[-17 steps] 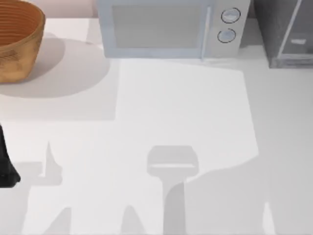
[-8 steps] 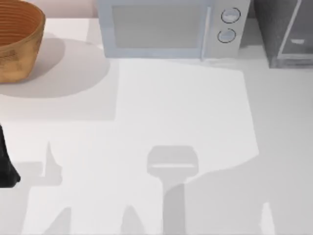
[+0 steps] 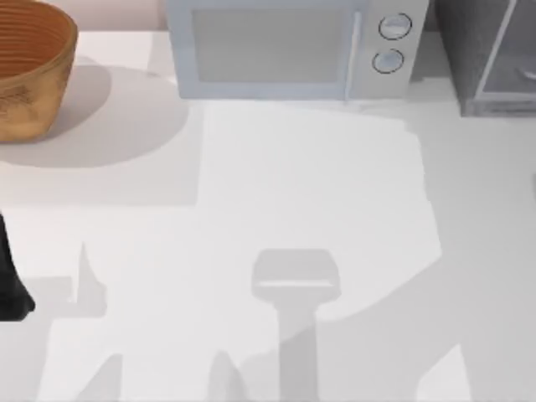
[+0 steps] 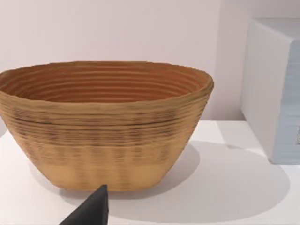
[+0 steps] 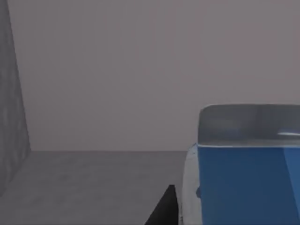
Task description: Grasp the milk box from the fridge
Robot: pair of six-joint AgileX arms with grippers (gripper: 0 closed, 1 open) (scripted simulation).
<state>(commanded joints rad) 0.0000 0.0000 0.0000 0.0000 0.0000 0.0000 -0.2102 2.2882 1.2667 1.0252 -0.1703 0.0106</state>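
The milk box point(image 5: 246, 185), blue-faced with a pale top, stands on the grey floor inside the fridge point(image 5: 93, 183) in the right wrist view. A black part of my right gripper point(image 5: 164, 211) sits just beside the box's near edge. In the top view the fridge point(image 3: 473, 50) is the dark grey cabinet at the back right corner, with its paler door panel angled outward. My left gripper point(image 4: 91, 213) is parked at the table's left edge point(image 3: 10, 285), facing the basket.
A woven brown basket point(image 3: 25, 67) stands at the back left. The light blue-grey microwave point(image 3: 285, 46) with two round knobs sits at the back centre, next to the fridge. White tabletop point(image 3: 276, 184) spreads in front of them.
The arm shadow over the table's right side has shifted and spread toward the front left. A pale shape seen in the fridge's door panel has slid right. The left arm has stayed still.
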